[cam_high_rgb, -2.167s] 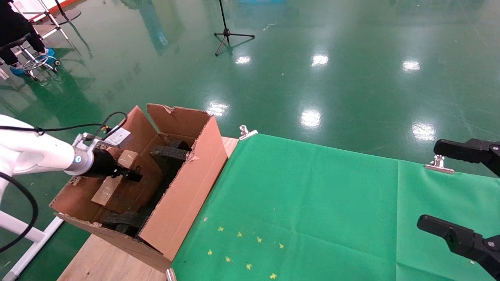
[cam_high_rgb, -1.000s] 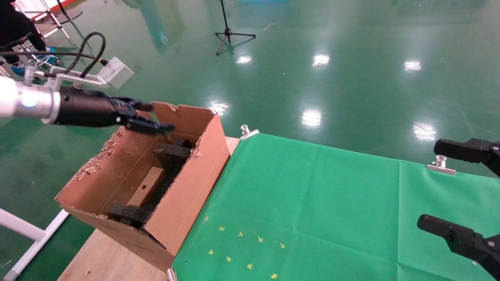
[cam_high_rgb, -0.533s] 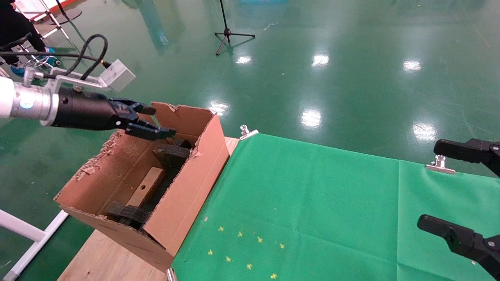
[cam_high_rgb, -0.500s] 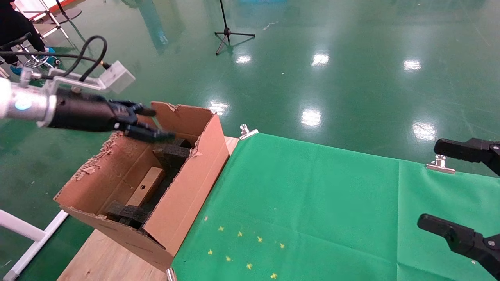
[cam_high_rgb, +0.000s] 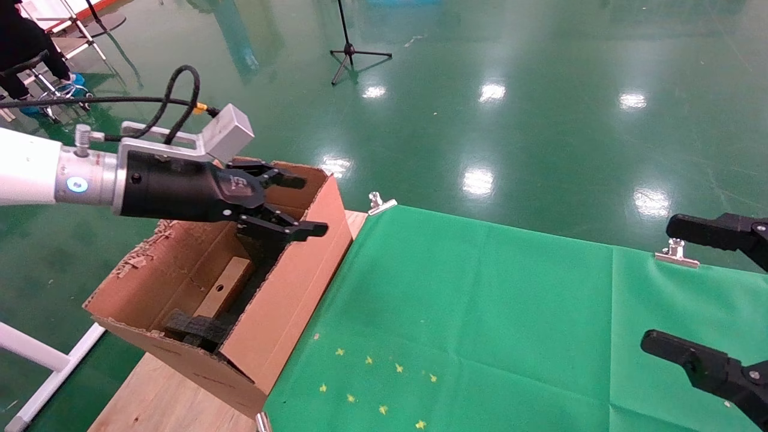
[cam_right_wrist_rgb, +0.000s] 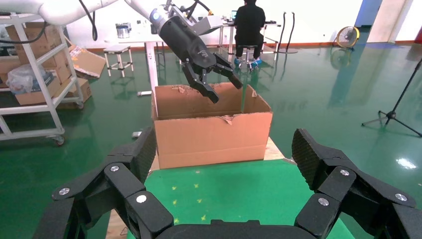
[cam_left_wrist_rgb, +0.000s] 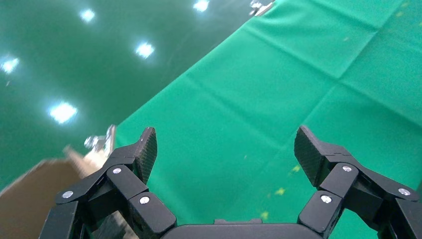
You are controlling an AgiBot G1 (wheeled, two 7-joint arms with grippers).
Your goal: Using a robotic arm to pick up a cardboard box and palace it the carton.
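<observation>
Head view first. I record the surface (cam_high_rgb: 480, 312) under its green cloth, and at its left end the carton (cam_high_rgb: 282, 300), standing open with ragged flaps. Black foam pieces (cam_high_rgb: 195, 327) lie inside it, and the cardboard box (cam_high_rgb: 225, 288) rests on the carton floor between the foam and the left wall, its round hole facing up. I judge the placing step done: the box is in the carton and nothing grips it.

My robotic arm (cam_high_rgb: 36, 174), the left one, reaches level across the carton's open top from the left, blue ring lit, grey camera block (cam_high_rgb: 227, 132) riding above the wrist. Its tool, the left tool (cam_high_rgb: 300, 204), hangs over the carton's far end, above the right wall and clear of the cardboard, fingers spread wide and holding nothing. My left wrist view confirms it: both fingers (cam_left_wrist_rgb: 144, 149) stand well apart with only green cloth showing between them.

My right tool (cam_high_rgb: 708, 288) sits parked at the right edge of the surface, well apart from the carton, fingers also spread wide and empty; the right wrist view shows the same.

Next move, in my judgement: draw the left arm clear without snagging the carton's torn flaps, then confirm the box lies settled.
</observation>
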